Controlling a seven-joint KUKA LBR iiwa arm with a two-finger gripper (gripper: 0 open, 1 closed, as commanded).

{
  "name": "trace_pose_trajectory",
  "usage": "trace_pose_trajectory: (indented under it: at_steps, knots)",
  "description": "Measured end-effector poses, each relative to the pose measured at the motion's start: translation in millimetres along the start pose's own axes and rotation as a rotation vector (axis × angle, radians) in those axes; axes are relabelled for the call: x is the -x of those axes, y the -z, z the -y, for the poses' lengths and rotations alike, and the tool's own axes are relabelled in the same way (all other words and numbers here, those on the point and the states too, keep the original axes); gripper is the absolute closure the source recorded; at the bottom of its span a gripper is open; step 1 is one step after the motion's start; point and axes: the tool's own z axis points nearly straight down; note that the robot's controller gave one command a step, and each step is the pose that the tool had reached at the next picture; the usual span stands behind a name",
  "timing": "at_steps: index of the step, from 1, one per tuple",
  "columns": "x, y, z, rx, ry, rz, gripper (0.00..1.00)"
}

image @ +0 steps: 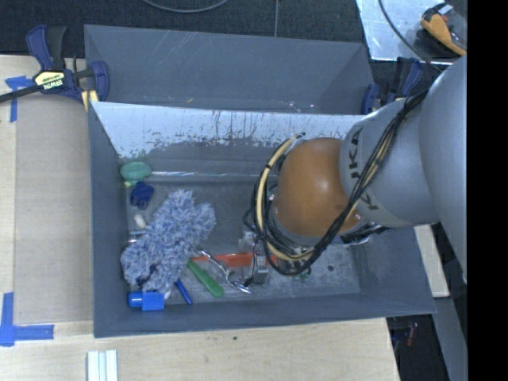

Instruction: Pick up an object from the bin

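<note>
Gripper (252, 275) first: it is down low in the grey bin (107, 236), near the front wall and a bit right of the middle. I cannot tell if it is spread apart or pressed together, because the robot's big round orange cover (311, 197) and its black and yellow cables sit right above it and hide most of it.

Just left of the gripper lies a small orange-red thing (232, 258), flat on the bin floor. It looks like it touches the gripper, but I cannot be sure. A thin shiny metal piece (208, 255) lies next to it on its left. A short green stick (205, 279) lies slanted just below those two.

Further left is a big fluffy blue and white duster (168, 236). A thin blue stick (183, 292) pokes out under its lower edge, and a small blue block (146, 300) sits by the front left corner.

Up by the back left corner there is a green oval thing (136, 170), with a small dark blue thing (142, 194) just below it
</note>
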Motion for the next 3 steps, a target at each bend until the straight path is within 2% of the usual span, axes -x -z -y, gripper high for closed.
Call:
trace_pose_trajectory:
  at_steps: [3]
  knots:
    - [0.2,40.8,0.5,0.000,-0.003,0.001,1.00]
